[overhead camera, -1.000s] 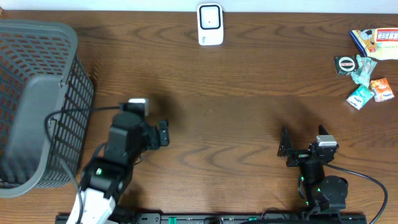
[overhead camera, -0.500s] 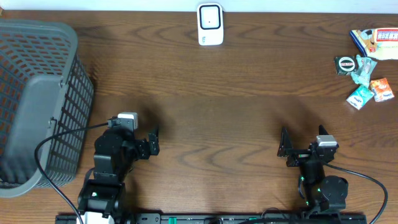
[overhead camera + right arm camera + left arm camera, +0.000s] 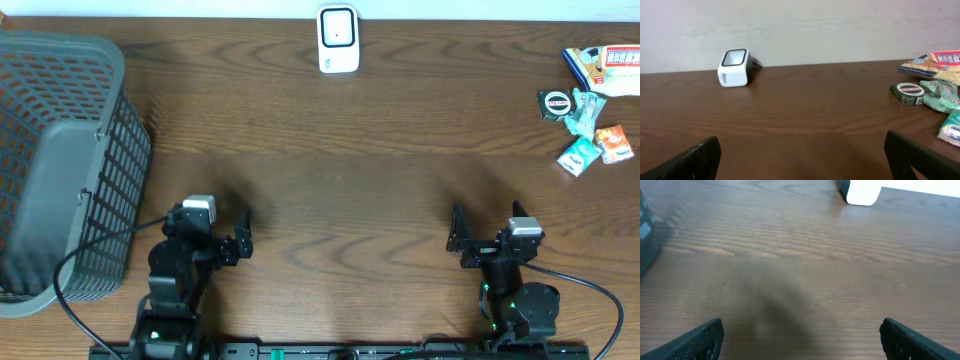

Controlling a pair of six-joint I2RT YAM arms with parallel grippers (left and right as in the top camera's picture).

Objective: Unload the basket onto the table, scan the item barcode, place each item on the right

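Standing at the far edge of the wooden table (image 3: 330, 150), the white scanner (image 3: 338, 40) served as the reference for all positions, its dark window facing upward. The items to be scanned lay in a loose cluster well off to the right-arm side of the scanner, near the same far edge. They comprised a colourful printed bag (image 3: 605, 68), a dark green box with a round label (image 3: 554, 103), several teal packets (image 3: 578, 155) and an orange packet (image 3: 613, 143), some of them touching or overlapping. None was in contact with either arm.

The left gripper (image 3: 243, 237) hovered low over bare wood, nearer the robot than the scanner and to its left-arm side. Its jaws were spread wide with nothing between them. The right gripper (image 3: 455, 238) sat at a similar depth on the opposite side of the scanner, its jaws likewise fully apart and empty. In the right wrist view, both the scanner and the item cluster appeared ahead of the fingers. A grey slatted basket (image 3: 60, 160) stood far to the left-arm side of the scanner, at the table's corner.
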